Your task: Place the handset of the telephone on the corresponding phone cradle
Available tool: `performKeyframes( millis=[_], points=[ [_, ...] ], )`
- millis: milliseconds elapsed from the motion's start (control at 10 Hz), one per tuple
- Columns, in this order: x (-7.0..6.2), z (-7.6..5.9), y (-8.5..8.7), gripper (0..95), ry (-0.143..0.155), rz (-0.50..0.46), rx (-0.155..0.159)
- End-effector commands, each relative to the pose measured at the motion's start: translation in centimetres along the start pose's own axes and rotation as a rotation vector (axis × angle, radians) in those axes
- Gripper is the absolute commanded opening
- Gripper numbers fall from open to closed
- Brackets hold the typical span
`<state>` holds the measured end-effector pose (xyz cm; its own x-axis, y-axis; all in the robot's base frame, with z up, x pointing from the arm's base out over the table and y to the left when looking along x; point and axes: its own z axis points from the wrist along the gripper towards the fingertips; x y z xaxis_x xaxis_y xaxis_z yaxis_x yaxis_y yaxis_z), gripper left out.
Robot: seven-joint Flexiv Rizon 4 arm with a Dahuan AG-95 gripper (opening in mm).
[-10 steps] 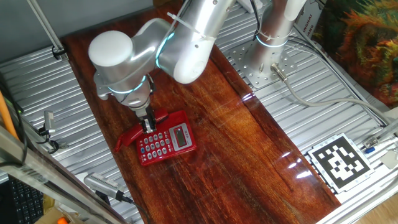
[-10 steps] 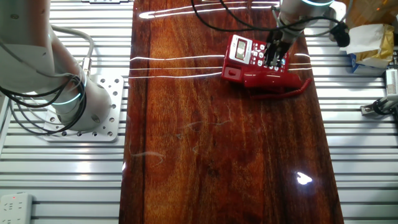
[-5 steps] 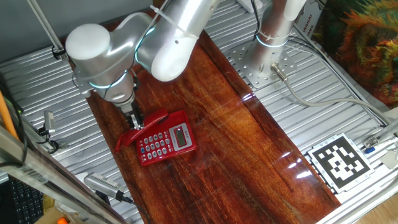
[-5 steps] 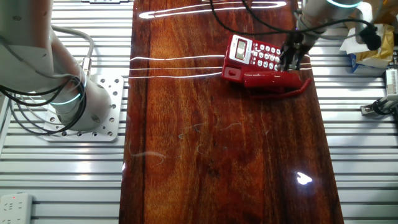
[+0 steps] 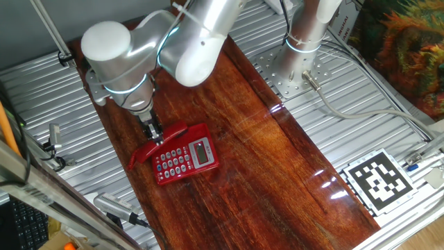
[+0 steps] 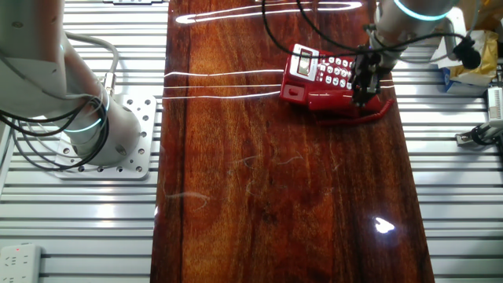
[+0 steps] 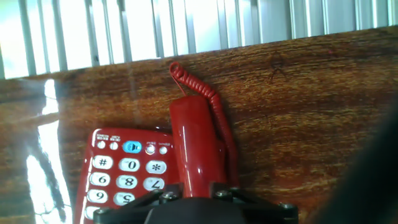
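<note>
The red handset [image 5: 170, 137] lies along the left edge of the phone cradle [image 5: 189, 161], the red base with grey-white keys and a small display. The handset's corded end sticks out past the base's corner. My gripper [image 5: 155, 136] stands down on the handset, with a jaw tight against each side and no gap showing. In the other fixed view the gripper [image 6: 362, 88] is over the handset [image 6: 334, 100], at the near edge of the base [image 6: 318, 64]. In the hand view the handset [image 7: 196, 140] runs forward from between my jaws, beside the keypad [image 7: 124, 168], with the coiled cord [image 7: 198, 87] at its far end.
The phone sits near one end of a glossy wooden board [image 5: 263, 160] laid on a ribbed metal table. The arm's base plate [image 6: 118, 134] stands beside the board. A black-and-white marker tag [image 5: 378, 180] lies at the right. Cables and boxes lie beyond the board's far end [image 6: 471, 55].
My gripper went from the middle of the handset towards its corded end. The handset and the base have not moved.
</note>
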<state>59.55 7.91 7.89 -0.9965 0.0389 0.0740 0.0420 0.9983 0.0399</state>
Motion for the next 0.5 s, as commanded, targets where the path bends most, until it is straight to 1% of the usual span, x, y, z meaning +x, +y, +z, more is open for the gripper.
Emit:
performKeyframes(
  millis=[100, 300, 400, 500],
  points=[
    [0.5, 0.8, -0.2, 95.0, -0.010, -0.010, 0.002],
    [1.0, 1.6, -0.5, 95.0, -0.012, -0.016, 0.002],
    [1.2, 1.9, -0.6, 76.0, -0.013, -0.021, 0.003],
    [1.2, 2.0, -0.6, 57.0, -0.009, -0.024, 0.010]
  ],
)
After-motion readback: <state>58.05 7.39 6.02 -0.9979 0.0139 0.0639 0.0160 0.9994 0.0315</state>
